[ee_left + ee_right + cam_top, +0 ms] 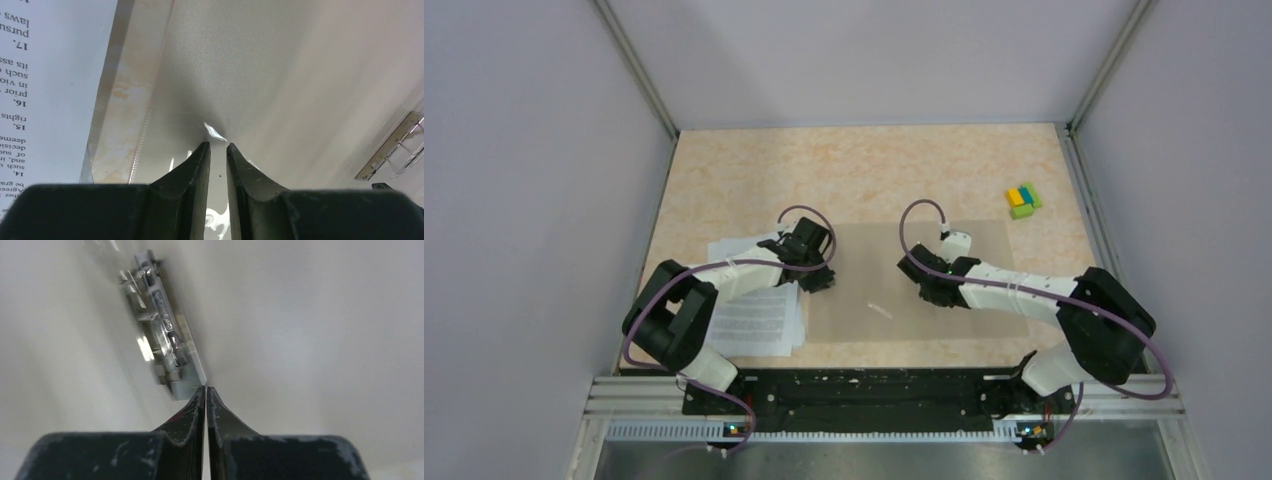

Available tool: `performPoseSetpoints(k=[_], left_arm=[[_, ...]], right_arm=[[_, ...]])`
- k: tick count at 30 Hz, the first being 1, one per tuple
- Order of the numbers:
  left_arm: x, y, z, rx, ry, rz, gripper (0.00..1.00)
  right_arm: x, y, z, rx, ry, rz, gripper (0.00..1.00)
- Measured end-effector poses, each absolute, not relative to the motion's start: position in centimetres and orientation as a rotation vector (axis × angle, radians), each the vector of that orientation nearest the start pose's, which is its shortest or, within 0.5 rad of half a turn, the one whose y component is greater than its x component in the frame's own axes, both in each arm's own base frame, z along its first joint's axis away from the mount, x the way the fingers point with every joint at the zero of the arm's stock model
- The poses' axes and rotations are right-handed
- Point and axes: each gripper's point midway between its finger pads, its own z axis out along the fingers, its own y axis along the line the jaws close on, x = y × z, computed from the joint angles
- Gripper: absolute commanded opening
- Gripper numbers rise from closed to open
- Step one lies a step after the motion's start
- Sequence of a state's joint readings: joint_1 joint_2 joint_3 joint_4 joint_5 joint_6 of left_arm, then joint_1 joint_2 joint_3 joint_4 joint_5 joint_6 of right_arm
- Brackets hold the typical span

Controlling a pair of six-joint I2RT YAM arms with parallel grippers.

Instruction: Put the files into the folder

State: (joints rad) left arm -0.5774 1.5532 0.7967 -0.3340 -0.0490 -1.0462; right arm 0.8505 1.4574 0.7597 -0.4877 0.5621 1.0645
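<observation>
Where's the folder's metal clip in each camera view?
Top external: metal clip hidden at the right gripper.
Left wrist: metal clip at the right edge.
Right wrist: metal clip upper left, above the right gripper.
Shared landmark: the folder under it.

smooth tan folder (874, 265), shiny metal clip (162, 335), white paper files (749, 325), scuffed black plastic fingers (197, 170)

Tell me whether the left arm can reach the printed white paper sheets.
Probably yes: the printed white paper sheets lie open beside the left tool, though it is part open over the cover of the tan cardboard folder.
</observation>
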Motion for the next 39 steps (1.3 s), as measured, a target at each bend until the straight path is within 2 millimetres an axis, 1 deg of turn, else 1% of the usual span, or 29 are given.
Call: performPoseSetpoints(k=[2, 4, 5, 8, 11, 13, 15, 18, 19, 21, 22, 24, 26, 27, 28, 32, 35, 39], left_arm=[[26.4, -20.4, 2.1, -0.655, 2.662, -0.439, 0.26], [26.4, -20.4, 2.1, -0.657, 2.661, -0.44, 0.26], [26.4, -20.3, 2.1, -0.657, 2.661, -0.44, 0.26], [26.4, -20.4, 2.1, -0.657, 2.662, -0.442, 0.26], [26.4, -20.4, 2.1, -0.651, 2.663, -0.444, 0.27], [26.5, -20.4, 2.2, -0.639, 2.664, -0.444, 0.29], [26.5, -20.4, 2.2, -0.622, 2.665, -0.442, 0.3], [26.6, -20.3, 2.3, -0.59, 2.668, -0.436, 0.36], [26.6, -20.3, 2.4, -0.577, 2.67, -0.433, 0.38], [26.5, -20.3, 2.5, -0.547, 2.678, -0.422, 0.45], [26.4, -20.3, 2.6, -0.527, 2.685, -0.416, 0.48], [26.1, -20.3, 2.8, -0.477, 2.702, -0.392, 0.53], [25.7, -20.3, 3.0, -0.427, 2.725, -0.365, 0.56], [25.6, -20.4, 3.3, -0.403, 2.731, -0.36, 0.57], [25.6, -20.7, 3.7, -0.377, 2.733, -0.358, 0.57], [26.5, -22.1, 5.9, -0.284, 2.703, -0.39, 0.57], [27.1, -22.7, 7.5, -0.244, 2.676, -0.409, 0.57], [27.3, -22.6, 9.1, -0.22, 2.646, -0.417, 0.57]], right_arm=[[23.2, 15.8, 2.8, 0.38, 2.454, -0.106, 0.0], [22.0, 13.3, 2.0, 0.35, 2.485, -0.231, 0.0], [21.8, 12.9, 2.0, 0.341, 2.489, -0.254, 0.0], [21.6, 12.5, 2.0, 0.305, 2.5, -0.277, 0.0], [21.5, 12.6, 2.2, 0.264, 2.513, -0.273, 0.0], [21.5, 12.8, 2.5, 0.241, 2.516, -0.25, 0.04], [21.7, 13.4, 3.2, 0.217, 2.513, -0.202, 0.12], [22.5, 14.9, 4.9, 0.189, 2.487, -0.094, 0.3], [22.8, 15.6, 5.6, 0.177, 2.475, -0.044, 0.32], [23.3, 16.8, 7.1, 0.154, 2.438, 0.056, 0.33], [23.5, 17.3, 7.9, 0.141, 2.421, 0.109, 0.32], [23.8, 18.4, 9.6, 0.127, 2.378, 0.214, 0.25], [24.0, 19.2, 10.7, 0.115, 2.344, 0.298, 0.2], [24.0, 19.4, 10.8, 0.11, 2.335, 0.328, 0.17], [24.0, 19.6, 10.8, 0.102, 2.333, 0.355, 0.14], [23.0, 20.1, 9.2, 0.056, 2.38, 0.416, 0.04], [22.5, 20.6, 8.6, 0.029, 2.408, 0.449, 0.03], [22.5, 21.3, 8.4, 0.021, 2.416, 0.504, 0.03]])
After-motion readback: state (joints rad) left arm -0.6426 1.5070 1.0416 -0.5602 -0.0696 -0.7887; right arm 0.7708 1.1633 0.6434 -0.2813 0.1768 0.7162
